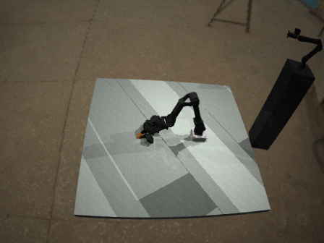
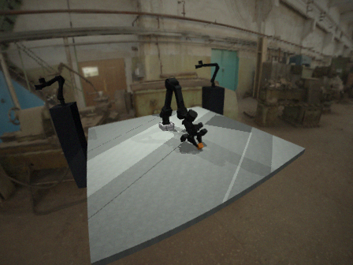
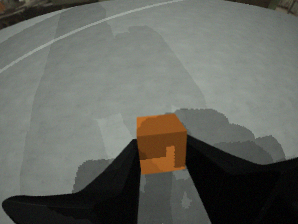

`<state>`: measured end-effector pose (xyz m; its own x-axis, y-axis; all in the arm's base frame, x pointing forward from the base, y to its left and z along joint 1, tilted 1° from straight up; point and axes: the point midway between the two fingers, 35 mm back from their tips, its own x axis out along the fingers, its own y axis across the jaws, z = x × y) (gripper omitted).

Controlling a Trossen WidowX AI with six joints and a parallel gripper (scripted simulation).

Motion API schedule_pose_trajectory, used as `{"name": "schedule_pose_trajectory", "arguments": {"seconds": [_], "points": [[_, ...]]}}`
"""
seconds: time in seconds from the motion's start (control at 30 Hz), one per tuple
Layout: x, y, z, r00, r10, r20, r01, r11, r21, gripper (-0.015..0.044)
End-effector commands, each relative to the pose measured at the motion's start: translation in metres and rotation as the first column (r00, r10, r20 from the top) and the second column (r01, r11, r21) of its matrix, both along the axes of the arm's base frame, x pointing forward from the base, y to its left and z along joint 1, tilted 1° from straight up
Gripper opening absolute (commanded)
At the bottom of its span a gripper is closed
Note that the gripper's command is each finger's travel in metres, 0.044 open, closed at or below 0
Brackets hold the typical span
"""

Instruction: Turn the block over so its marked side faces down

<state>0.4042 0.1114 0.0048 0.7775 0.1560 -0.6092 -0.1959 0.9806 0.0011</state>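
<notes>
A small orange block sits between my two black fingers. My gripper is shut on the block, low over the grey table near its middle. In the wrist view the block's near face shows a lighter stepped mark. In the top and exterior views the gripper is tilted over and the block is at its tip, close to the table top; I cannot tell whether it touches.
The arm's base stands on the table behind the gripper. A tall black pillar carrying a camera arm stands off the table edge; a second pillar stands at the far side.
</notes>
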Motion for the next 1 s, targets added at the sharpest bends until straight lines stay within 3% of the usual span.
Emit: {"name": "schedule_pose_trajectory", "arguments": {"seconds": [0.0,0.23,0.87,0.97], "points": [[-0.0064,-0.0027,-0.0051,0.999,-0.002,0.052,0.002,1.0,0.002,0.0],[-0.0143,-0.0052,-0.0026,0.989,-0.006,0.147,0.002,1.0,0.022,0.0],[-0.015,-0.0054,-0.0015,0.985,-0.006,0.174,0.002,1.0,0.027,0.0],[-0.015,-0.0054,-0.0015,0.985,-0.006,0.174,0.002,1.0,0.027,0.0079]]}}
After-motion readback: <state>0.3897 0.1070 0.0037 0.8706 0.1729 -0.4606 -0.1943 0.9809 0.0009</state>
